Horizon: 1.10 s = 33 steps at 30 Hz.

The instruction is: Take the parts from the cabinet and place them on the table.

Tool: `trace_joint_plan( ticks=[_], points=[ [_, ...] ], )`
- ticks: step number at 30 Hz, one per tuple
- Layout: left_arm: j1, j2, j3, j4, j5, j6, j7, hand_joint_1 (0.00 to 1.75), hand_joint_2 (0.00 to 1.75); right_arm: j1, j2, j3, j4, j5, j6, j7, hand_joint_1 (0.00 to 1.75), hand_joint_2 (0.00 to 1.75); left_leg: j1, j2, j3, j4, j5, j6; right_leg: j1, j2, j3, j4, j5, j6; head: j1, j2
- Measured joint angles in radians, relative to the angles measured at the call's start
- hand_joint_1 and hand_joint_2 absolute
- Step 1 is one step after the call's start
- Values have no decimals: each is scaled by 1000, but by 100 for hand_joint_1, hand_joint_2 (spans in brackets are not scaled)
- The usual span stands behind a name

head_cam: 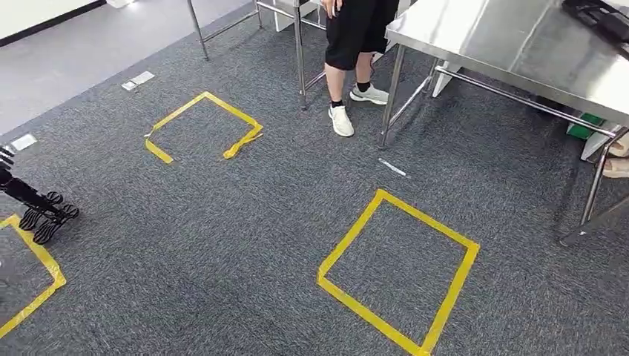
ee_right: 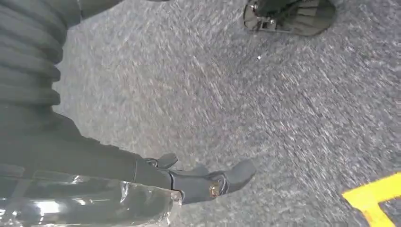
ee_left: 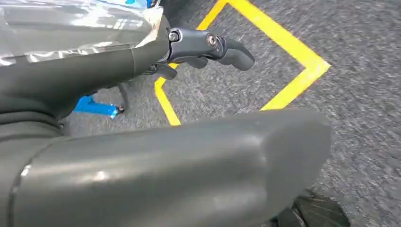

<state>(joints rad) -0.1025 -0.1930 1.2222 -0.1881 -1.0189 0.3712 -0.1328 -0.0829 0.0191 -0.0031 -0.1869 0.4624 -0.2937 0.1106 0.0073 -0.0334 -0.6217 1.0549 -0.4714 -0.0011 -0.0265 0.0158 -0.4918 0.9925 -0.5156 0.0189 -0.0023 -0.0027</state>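
Each hand is empty; the clear, shiny plastic wraps the robot's own forearms. The left hand (ee_left: 142,61) is wide open, holding nothing between dark fingers (ee_left: 213,47) and thumb; the right hand (ee_right: 156,179) is open likewise, over grey carpet (head_cam: 245,222) near the steel table (head_cam: 512,44).

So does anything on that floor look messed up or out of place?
Yes. The far yellow tape square is damaged: its near side is missing and the loose ends are crumpled and peeling off the carpet. The nearer tape square lies flat and whole. A small white strip also lies loose near the table leg.
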Motion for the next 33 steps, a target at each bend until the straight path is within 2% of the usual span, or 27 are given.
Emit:
trace_joint_plan(
  ticks=[1,2,3,4,5,6,7,8,9,10,11,13,14,15,16,18,19,20,21,23,24,25,28,29,30,31,33],
  points=[
    [-3,0,0,0,2,1,0,0,0,2,0,0,0,1,0,0,0,175,2,17,-29,66,-42,-3,4,-14,0,0,-1,-9,-4,0],
    [-4,0,0,0,3,3,0,0,0,4,0,0,0,3,2,0,0,175,4,22,-69,157,-86,-5,8,-30,-2,0,-2,-11,-3,0],
    [-4,0,0,0,3,6,0,0,0,4,-1,0,0,5,2,3,0,175,4,24,-103,233,-115,-7,11,-46,-4,0,-3,-12,-3,0],
    [-3,0,1,0,3,7,0,0,0,3,-1,0,0,6,3,5,0,175,4,26,-117,266,-121,-9,13,-57,-5,0,-3,-12,-3,0],
    [-1,0,2,0,4,9,1,0,0,2,0,0,0,8,4,6,0,175,5,27,-110,260,-106,-8,14,-69,-5,1,-3,-12,-3,0],
    [0,0,3,0,4,12,2,0,0,0,0,0,0,8,4,8,0,175,5,31,-80,208,-75,-6,14,-81,-6,1,-4,-13,-4,0],
    [-1,0,6,0,5,14,3,0,0,-3,0,0,0,9,4,9,0,175,5,41,-29,118,-32,-3,14,-93,0,1,-5,-14,-4,0],
    [-2,0,9,0,5,15,3,0,0,-6,1,0,0,10,4,11,0,175,3,71,24,27,0,2,15,-101,3,1,-7,-14,-4,0],
    [-5,0,10,0,6,15,3,0,0,-7,1,0,0,12,5,12,0,175,-2,117,52,-28,-4,3,22,-109,2,2,-10,-10,-5,0],
    [-8,0,10,0,6,15,3,0,0,-9,2,0,0,12,7,13,0,175,-8,106,53,-36,-2,10,32,-117,1,5,-14,-4,-4,0],
    [-9,0,10,0,5,16,3,0,0,-10,2,0,0,12,8,15,0,175,-10,97,48,-35,-1,17,29,-127,2,3,-13,-2,2,0],
    [-4,0,11,0,4,16,4,0,0,-14,4,0,0,12,8,16,0,175,-17,74,42,-39,2,30,28,-149,6,0,-12,7,1,0],
    [-3,0,11,0,4,16,4,0,0,-15,5,0,0,12,8,16,0,175,-7,64,50,-51,11,41,29,-139,1,6,-21,15,1,0],
    [-3,0,11,0,4,16,4,0,0,-15,3,0,0,12,8,16,0,175,-8,57,50,-55,14,46,22,-81,-11,34,-39,16,4,0],
    [-7,0,11,0,4,16,4,0,0,-13,5,0,0,11,8,16,0,175,-7,46,47,-54,17,53,22,-47,-41,98,-73,8,4,0],
    [-10,-2,11,0,3,13,2,0,0,-7,5,0,0,8,8,18,0,175,-7,18,42,-54,20,57,18,-24,-119,261,-135,2,7,0],
    [-9,-2,11,0,1,12,2,0,0,-3,4,0,1,8,7,18,0,175,-7,3,41,-54,21,57,18,-21,-146,315,-145,7,7,0],
    [-7,-2,11,0,-1,11,2,0,0,-1,4,0,1,7,7,18,0,175,-7,-10,42,-53,21,56,16,-21,-150,318,-136,14,7,0],
    [-5,-2,11,0,-2,9,2,0,0,-1,4,0,1,7,7,18,0,175,-6,-23,42,-52,22,55,12,-20,-135,278,-111,25,7,0],
    [-5,-2,11,0,-4,8,1,0,0,-3,3,0,1,7,6,18,0,175,-2,-50,42,-48,23,48,0,-2,-55,101,-31,50,7,0],
    [-5,-1,11,0,-5,7,1,0,0,-2,3,0,1,7,6,18,0,175,-2,-62,38,-44,23,41,-10,48,-25,28,-12,56,8,0],
    [-7,0,11,0,-5,7,1,0,0,-2,5,0,2,6,6,18,0,175,-9,-74,32,-33,19,32,-5,51,-26,21,-11,43,8,0],
    [0,0,11,0,-6,8,1,0,0,-5,5,0,2,6,6,18,0,175,0,-93,27,-45,31,14,7,26,-18,23,-6,20,4,0],
    [2,0,11,0,-6,8,1,0,0,-5,5,0,2,6,6,18,0,175,3,-94,22,-41,31,9,-3,13,-22,18,1,8,4,0],
    [2,0,11,0,-6,9,1,0,0,-7,3,0,2,6,6,18,0,175,-1,-42,15,-23,12,7,-2,4,-22,18,4,5,1,0],
    [0,-1,11,0,-8,12,3,0,0,-5,3,0,2,8,6,18,0,175,-1,-3,-5,27,-25,4,-2,-7,-23,18,4,-4,-5,0],
    [-4,-1,10,0,-8,13,4,0,0,2,3,0,2,9,6,19,0,175,1,20,-79,190,-107,-1,8,-37,-25,18,3,-10,-6,0]
  ],
)
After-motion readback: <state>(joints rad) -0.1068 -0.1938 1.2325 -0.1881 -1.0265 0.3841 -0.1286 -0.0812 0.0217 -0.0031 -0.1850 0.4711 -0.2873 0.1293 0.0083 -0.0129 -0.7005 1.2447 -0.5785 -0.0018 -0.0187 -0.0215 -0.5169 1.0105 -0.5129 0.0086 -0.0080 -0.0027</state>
